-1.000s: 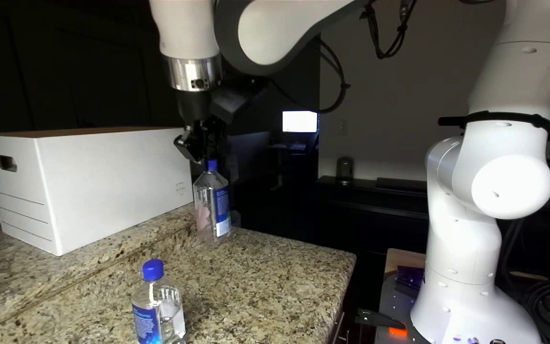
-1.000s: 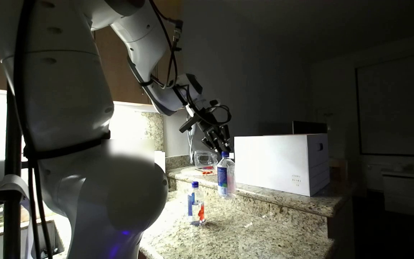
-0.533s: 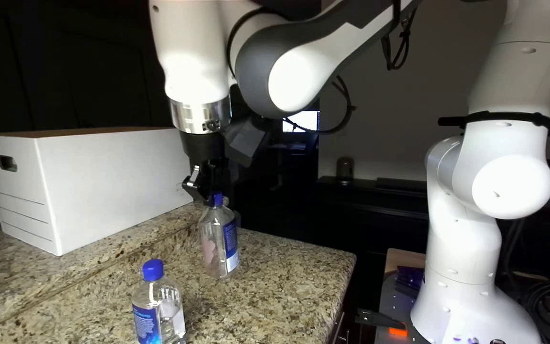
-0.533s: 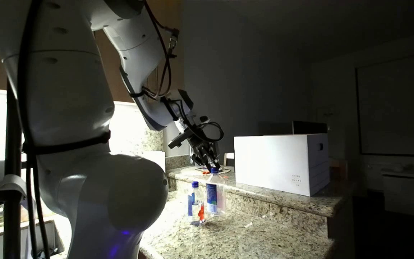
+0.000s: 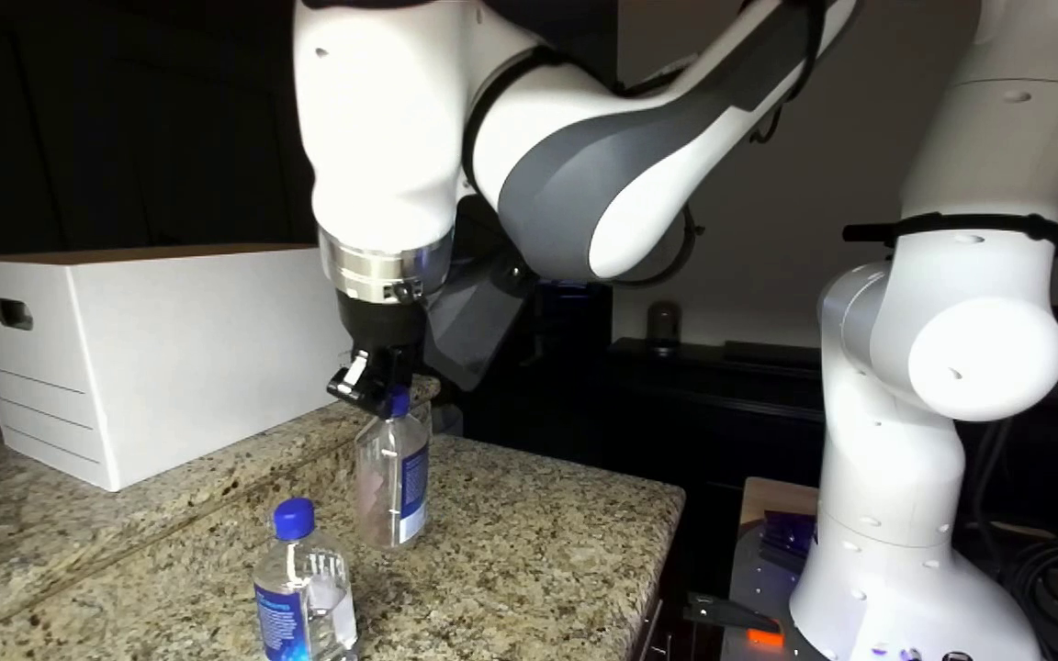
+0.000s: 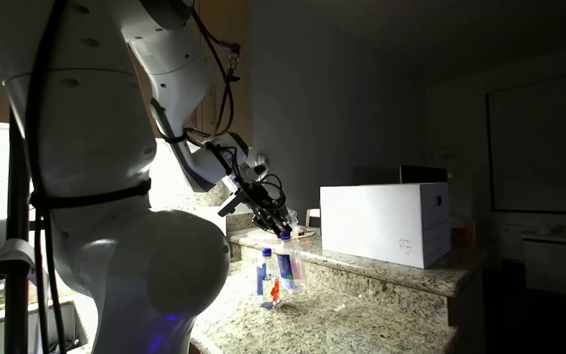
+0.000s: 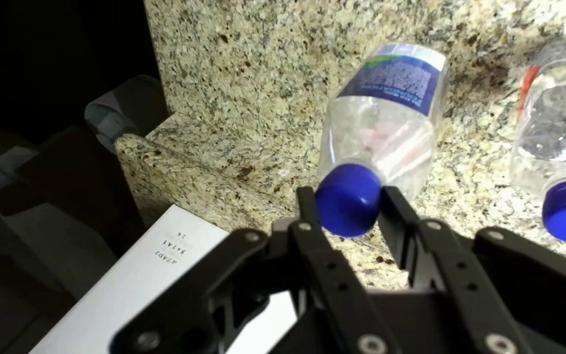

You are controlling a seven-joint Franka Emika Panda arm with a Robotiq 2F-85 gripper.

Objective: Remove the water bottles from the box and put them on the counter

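Hand is gripping a water bottle by its blue cap, fingers pinching both sides, gap narrow
Held bottle is pointing cap up, base down, over the lower desk near the raised ledge; can't tell if the base is touching
Long axis is running near vertical, leaning slightly in an exterior view, cap farther from the white box than the base
Second bottle is standing upright on the desk near it, cap up, long axis vertical
Box is sitting on the ledge, long axis horizontal, opening facing up and showing a strip of brown inner wall; sides are hiding the rest, contents unclear
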